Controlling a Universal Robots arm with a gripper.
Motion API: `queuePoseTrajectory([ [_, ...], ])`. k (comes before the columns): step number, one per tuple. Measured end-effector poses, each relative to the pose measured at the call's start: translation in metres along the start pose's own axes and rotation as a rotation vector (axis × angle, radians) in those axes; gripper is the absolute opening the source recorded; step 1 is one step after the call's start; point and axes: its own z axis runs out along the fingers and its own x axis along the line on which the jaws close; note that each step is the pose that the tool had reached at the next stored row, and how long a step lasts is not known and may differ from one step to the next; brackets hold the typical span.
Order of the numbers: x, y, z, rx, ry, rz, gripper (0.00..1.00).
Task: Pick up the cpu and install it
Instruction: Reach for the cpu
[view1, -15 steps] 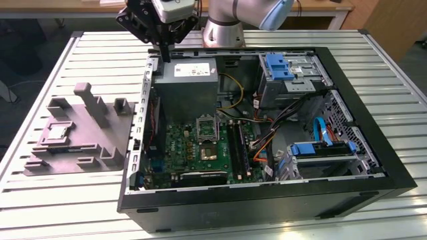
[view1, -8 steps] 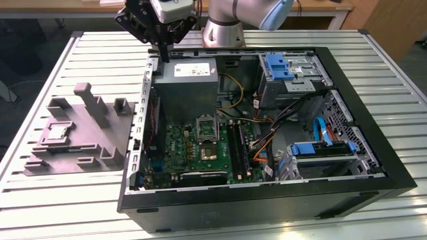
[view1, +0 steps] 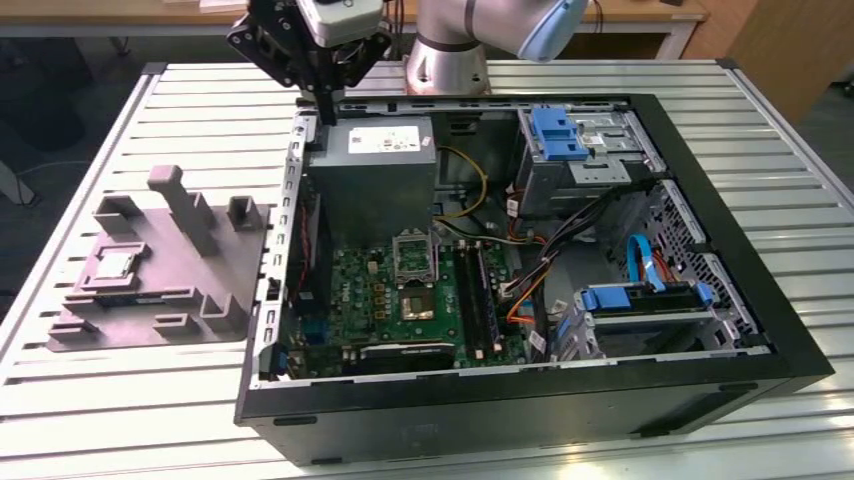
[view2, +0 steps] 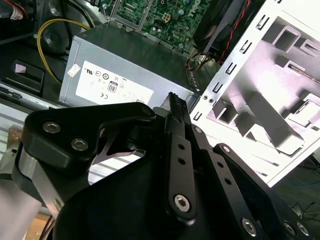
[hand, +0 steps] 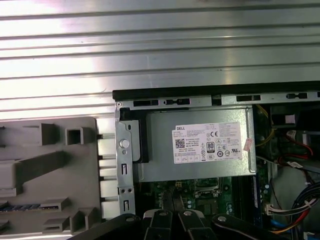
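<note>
The gripper's (view2: 175, 102) black linkage sits closest in both wrist views. Its fingers (view2: 178, 150) are drawn together to a thin point with nothing between them. In the exterior view the gripper (view1: 324, 112) hangs over the far rim of the open case (view1: 534, 405), its tip just above the supply box (view1: 380, 170); whether it touches the rim cannot be told.

From the gripper in the exterior view:
- At five o'clock, just beside it, the one supply box stands inside the case.
- Farther along five o'clock the green board (view1: 380, 295) lies on the case floor with the silvery socket frame (view1: 412, 255) on it. Below the frame is a dark square, and what it holds is hard to make out.
- At four o'clock are two blue handles (view1: 558, 130) on the drive cages, plus one yellow cable (view1: 467, 180) and a tangle of other wires too mixed to count.
- Between seven and eight o'clock, well apart and outside the case, the one grey block (view1: 174, 270) rests on the slatted table (view1: 134, 410).

The cpu (view1: 114, 264) — one pale square chip — lies flat in a recess of that block, on the side far from the case.

The arm (view1: 447, 55) is cut off by the exterior view's edge. In the first wrist view the block (hand: 50, 175) is cut off and the gripper (hand: 173, 195) shows above the board.
</note>
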Motion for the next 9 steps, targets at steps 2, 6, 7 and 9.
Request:
queuePoseTrajectory([
  [2,0.0003,0.0,0.0,0.0001,0.0,0.0,0.11],
  [6,0.0009,-0.0001,0.0002,0.0,0.0,0.0,0.11],
  [7,0.0011,-0.0001,0.0002,0.0001,0.0001,0.0,0.11],
  [9,0.0014,-0.0001,0.0002,0.0001,0.0,0.0,0.11],
])
